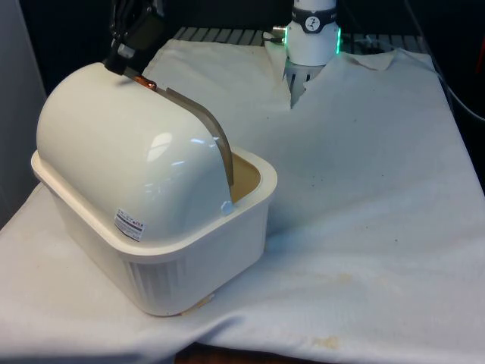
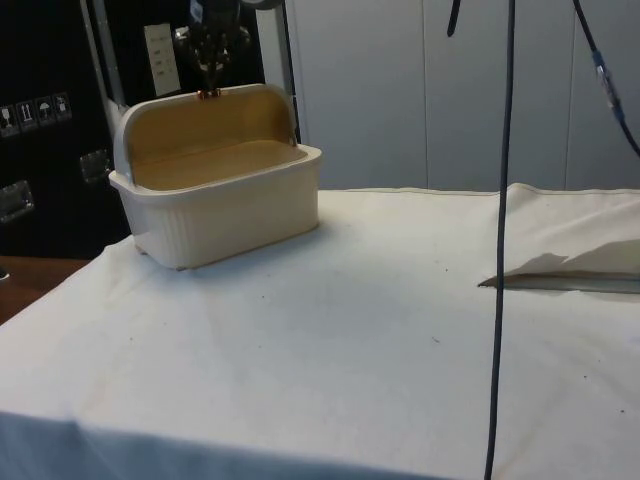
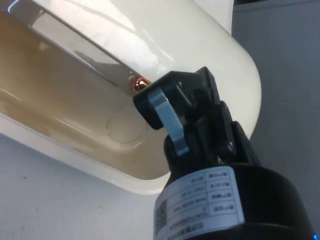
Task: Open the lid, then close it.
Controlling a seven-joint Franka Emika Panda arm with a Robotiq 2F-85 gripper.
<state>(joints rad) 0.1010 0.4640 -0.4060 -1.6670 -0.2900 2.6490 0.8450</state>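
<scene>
one cream bread box stands on the white cloth, at about 9 o'clock in the front view. ribbed base, glossy domed shell, small label on its rim. its one lid is rolled back, interior exposed. one copper knob sits at the lid's edge on top. one gripper is at that knob; whether its fingers are apart or together i cannot tell.

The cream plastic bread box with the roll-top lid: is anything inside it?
The cream bread box stands open; its visible tan interior looks bare. The front wall hides the floor's near edge.
</scene>
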